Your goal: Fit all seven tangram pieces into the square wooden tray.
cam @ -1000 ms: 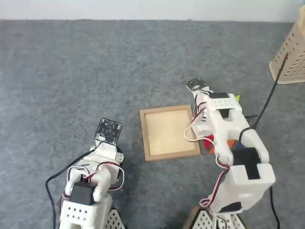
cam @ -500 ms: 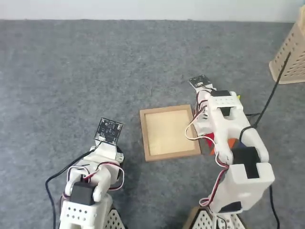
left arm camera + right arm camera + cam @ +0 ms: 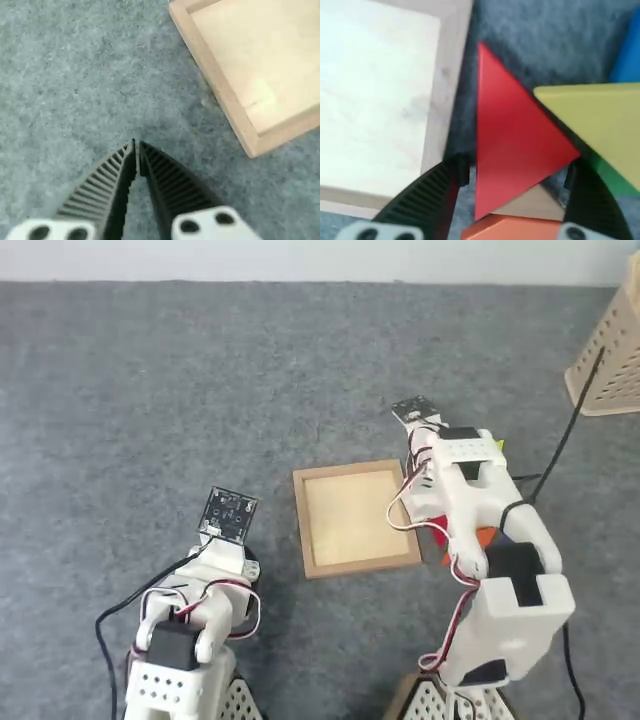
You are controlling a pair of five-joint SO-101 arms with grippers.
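Note:
The square wooden tray (image 3: 308,530) lies in the middle of the grey carpet with nothing in it. My right arm (image 3: 466,480) hangs over a cluster of tangram pieces just past the tray's right rim (image 3: 448,95). My right gripper (image 3: 516,169) is open, its fingers (image 3: 436,196) on either side of the red triangle (image 3: 512,135), low over it. A yellow triangle (image 3: 595,120) overlaps the red one, with green (image 3: 614,179), blue (image 3: 628,55), orange (image 3: 512,233) and tan (image 3: 536,205) pieces around. My left gripper (image 3: 135,146) is shut, empty, over carpet near the tray's corner (image 3: 226,107).
A perforated beige container (image 3: 610,350) stands at the far right edge. A black cable (image 3: 560,455) runs past the right arm. Open carpet lies behind and left of the tray. The left arm (image 3: 205,600) sits at the front left.
The right arm has shifted slightly over the pieces beside the tray. The left arm has stayed where it was.

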